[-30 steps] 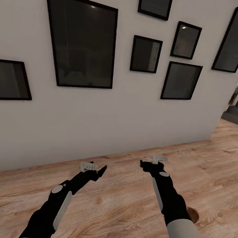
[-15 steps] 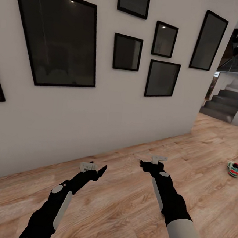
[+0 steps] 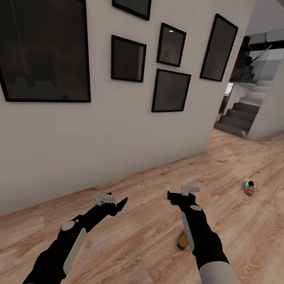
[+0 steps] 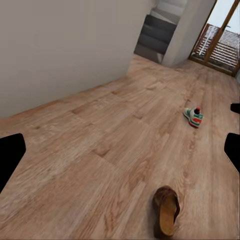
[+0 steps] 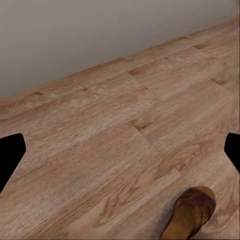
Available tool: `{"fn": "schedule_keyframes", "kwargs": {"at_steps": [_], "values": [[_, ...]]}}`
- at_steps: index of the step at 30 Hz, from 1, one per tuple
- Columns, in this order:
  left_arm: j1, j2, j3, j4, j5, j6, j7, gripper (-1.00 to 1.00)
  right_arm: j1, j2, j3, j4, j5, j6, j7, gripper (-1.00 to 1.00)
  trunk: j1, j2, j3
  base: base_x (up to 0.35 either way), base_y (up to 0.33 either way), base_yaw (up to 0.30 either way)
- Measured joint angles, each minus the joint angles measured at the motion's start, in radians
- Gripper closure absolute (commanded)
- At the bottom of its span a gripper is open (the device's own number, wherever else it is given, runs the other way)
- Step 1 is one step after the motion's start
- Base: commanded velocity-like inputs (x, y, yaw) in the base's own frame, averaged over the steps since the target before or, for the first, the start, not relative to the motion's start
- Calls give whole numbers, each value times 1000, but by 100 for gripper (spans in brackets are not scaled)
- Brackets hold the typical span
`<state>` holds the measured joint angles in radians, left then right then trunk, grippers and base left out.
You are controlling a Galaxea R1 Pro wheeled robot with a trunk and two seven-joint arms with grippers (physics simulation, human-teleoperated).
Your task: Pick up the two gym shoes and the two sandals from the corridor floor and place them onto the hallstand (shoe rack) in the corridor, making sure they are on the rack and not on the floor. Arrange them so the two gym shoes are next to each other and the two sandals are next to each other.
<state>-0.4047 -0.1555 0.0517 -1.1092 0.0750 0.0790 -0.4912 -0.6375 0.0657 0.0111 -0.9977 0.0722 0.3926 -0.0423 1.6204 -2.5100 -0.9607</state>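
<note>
Both pincers look spread and empty, left gripper (image 3: 116,202) and right gripper (image 3: 181,194) hanging over the corridor floor (image 3: 139,243) same as before. The camera has swung right though, so the frames on the wall (image 3: 117,126) slid left. A sandal (image 3: 183,241) now peeks out just under the right arm, and one gym shoe (image 3: 250,187) sits well off to the right gripper's right, further left in view than half a second ago.
</note>
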Motion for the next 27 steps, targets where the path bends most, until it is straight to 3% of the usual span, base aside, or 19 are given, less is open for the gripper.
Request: {"fn": "schedule_keyframes", "kwargs": {"at_steps": [27], "values": [[0,0,0,0,0,0,0,-100,0,1,0,0,0,0,0,-100,0,0,0,30,18,-300]]}}
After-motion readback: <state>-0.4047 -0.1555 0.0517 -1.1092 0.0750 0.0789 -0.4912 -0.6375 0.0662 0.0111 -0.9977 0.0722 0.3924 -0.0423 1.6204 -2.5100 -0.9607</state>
